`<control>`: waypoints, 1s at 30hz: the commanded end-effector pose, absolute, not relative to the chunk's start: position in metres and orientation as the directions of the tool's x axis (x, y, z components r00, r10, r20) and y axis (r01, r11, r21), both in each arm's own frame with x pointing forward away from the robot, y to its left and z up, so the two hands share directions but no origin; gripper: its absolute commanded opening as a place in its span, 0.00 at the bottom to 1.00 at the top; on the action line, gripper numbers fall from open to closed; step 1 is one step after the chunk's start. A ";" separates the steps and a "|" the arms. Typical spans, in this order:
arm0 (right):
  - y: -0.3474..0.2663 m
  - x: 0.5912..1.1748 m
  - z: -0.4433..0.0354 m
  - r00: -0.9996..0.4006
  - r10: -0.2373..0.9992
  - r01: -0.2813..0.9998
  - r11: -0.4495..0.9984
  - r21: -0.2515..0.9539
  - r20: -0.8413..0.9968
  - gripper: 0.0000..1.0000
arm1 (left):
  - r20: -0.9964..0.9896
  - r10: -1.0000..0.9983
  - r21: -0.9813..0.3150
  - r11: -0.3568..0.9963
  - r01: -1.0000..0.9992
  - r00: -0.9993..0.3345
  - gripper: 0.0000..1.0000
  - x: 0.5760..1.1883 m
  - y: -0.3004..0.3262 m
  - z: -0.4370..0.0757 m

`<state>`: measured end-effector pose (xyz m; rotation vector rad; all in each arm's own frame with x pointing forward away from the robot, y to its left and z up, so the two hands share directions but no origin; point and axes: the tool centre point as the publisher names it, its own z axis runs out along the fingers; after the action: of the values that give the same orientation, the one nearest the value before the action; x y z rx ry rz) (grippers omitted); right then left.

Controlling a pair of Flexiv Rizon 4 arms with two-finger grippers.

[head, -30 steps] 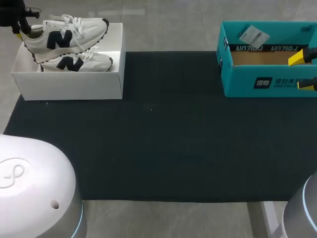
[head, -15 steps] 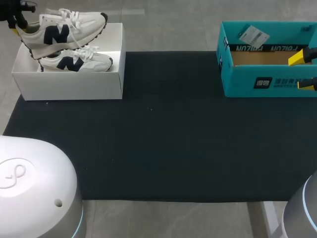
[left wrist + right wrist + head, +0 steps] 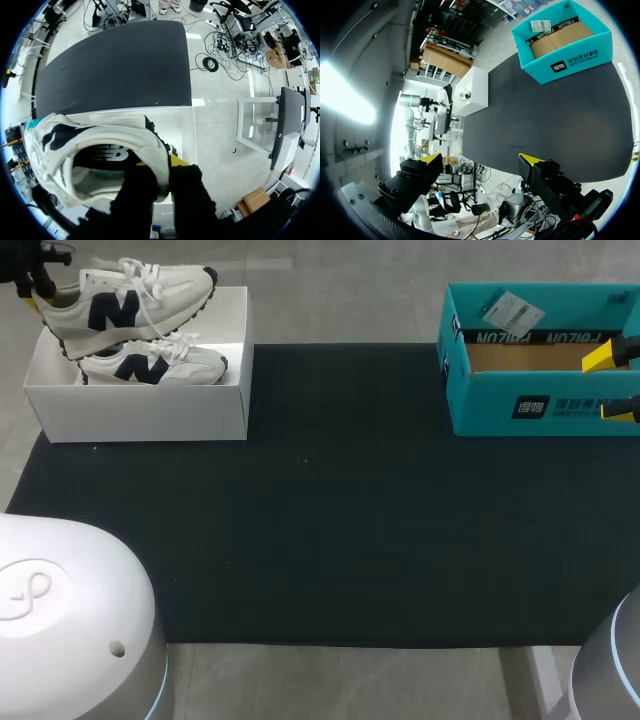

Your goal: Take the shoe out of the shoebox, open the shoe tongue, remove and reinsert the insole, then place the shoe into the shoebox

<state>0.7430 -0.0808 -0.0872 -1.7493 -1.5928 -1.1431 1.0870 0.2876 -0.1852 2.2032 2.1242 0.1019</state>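
The shoe (image 3: 125, 302) is up out of its nest. A second ago it sat lower, its sole pressed against the second shoe (image 3: 150, 365). Within half a second it rose, and it has not shifted since. It hangs above the far left part of the white shoebox (image 3: 140, 410), toe pointing right, with a slim gap showing between it and its mate, which lies in the box on its side.

The left tool (image 3: 35, 285) carries it by the heel. In the left wrist view the left tool (image 3: 160, 175) has one finger inside the collar and the other outside, clamped on the padded heel rim, and the shoe's opening gapes just ahead of the fingers.

The right tool (image 3: 612, 383) is at the right edge, in line with the teal box (image 3: 540, 405). Its own view shows its two yellow tips spread wide with nothing between them, looking down from high above the black mat (image 3: 330, 540) on the table.

My reading is that the take-out step is nearly done: the shoe is lifted but is not yet clear of the box sideways. It must come to the mat before the tongue and insole can be worked, and that will likely need the idle right arm. A heel-only grip could let the toe droop or swing.
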 end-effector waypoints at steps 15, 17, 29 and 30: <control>-0.080 0.744 -0.088 -0.040 0.543 0.969 -0.183 0.165 0.839 1.00 | 0.297 0.953 0.203 0.000 0.979 -0.061 0.00 1.024 0.201 -0.141; -0.080 0.744 -0.088 -0.040 0.543 0.969 -0.183 0.165 0.839 1.00 | 0.295 0.952 0.215 0.013 0.977 -0.078 0.00 1.015 0.193 -0.140; -0.080 0.744 -0.088 -0.040 0.543 0.969 -0.183 0.165 0.839 1.00 | 0.243 0.970 0.193 -0.016 0.981 -0.032 0.00 0.973 0.147 -0.146; -0.080 0.744 -0.088 -0.040 0.543 0.969 -0.183 0.165 0.839 1.00 | 0.245 0.969 0.192 -0.022 0.981 -0.026 0.00 0.969 0.141 -0.148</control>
<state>0.7430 -0.0807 -0.0872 -1.7493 -1.5928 -1.1430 0.9817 0.1488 -0.1471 2.2353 2.2527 0.4377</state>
